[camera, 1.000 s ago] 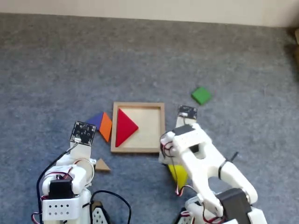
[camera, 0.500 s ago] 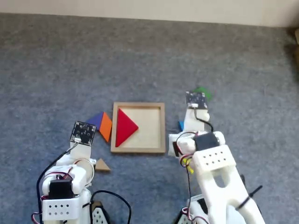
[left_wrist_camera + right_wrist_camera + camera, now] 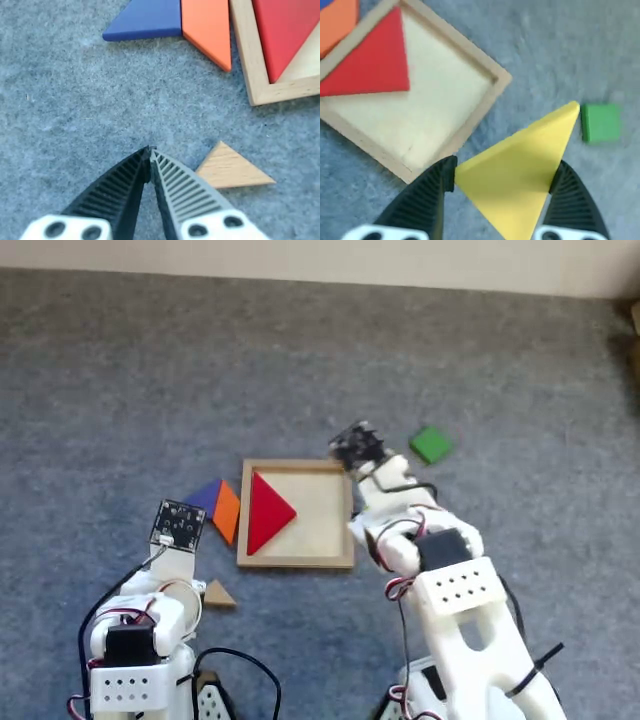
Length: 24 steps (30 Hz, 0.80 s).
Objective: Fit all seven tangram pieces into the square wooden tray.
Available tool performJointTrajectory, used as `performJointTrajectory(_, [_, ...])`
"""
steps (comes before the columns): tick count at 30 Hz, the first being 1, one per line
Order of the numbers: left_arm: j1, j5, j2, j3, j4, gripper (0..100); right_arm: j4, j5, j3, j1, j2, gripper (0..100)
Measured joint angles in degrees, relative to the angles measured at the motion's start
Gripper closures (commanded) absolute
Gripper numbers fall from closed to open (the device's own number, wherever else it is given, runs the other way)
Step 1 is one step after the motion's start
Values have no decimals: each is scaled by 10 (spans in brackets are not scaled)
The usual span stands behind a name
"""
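High view
- Tray [image 3: 296, 562]: square, wooden, flat on the grey carpet [image 3: 300, 360], in front of both arms
- Red triangle [image 3: 265, 512]: inside the tray, long side against the left wall, long axis near to far, right-angle corner pointing to the tray's middle
- Orange piece [image 3: 228, 510]: on the carpet just beside the tray's left wall, slanted
- Blue triangle [image 3: 207, 496]: touching the orange piece on its outer side
- Wooden triangle [image 3: 217, 594]: small, on the carpet off the tray's near left corner, apart from it
- Green square [image 3: 432, 444]: on the carpet beyond the tray's far right corner, apart from it
- Left arm [image 3: 135, 640]: over the carpet near the wooden triangle
- Right arm [image 3: 455, 585]: stretched along the tray's right wall, wrist over the far right corner

Left wrist view
- Left claw [image 3: 150, 152]: fingers together, nothing between them, tips over bare carpet just beside the wooden triangle
- The wooden triangle's apex points toward the orange piece
- The blue triangle's sharp corner points away from the tray

Right wrist view
- Right claw [image 3: 504, 170]: clamped on the yellow triangle [image 3: 515, 165], one finger at each side
- Yellow triangle: held above the carpet just outside the tray's corner, long axis running from the claw out to the green square, sharp corner pointing at that square
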Motion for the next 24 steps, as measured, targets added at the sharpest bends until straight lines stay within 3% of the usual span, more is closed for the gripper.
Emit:
performJointTrajectory(8, [0, 0, 0, 0, 0, 994, -32, 84, -1, -74, 27, 839])
performJointTrajectory(14, [0, 0, 0, 0, 0, 994, -50, 100, -77, -110, 167, 838])
performJointTrajectory(24, [0, 0, 0, 0, 0, 994, -53, 254, -223, -127, 394, 838])
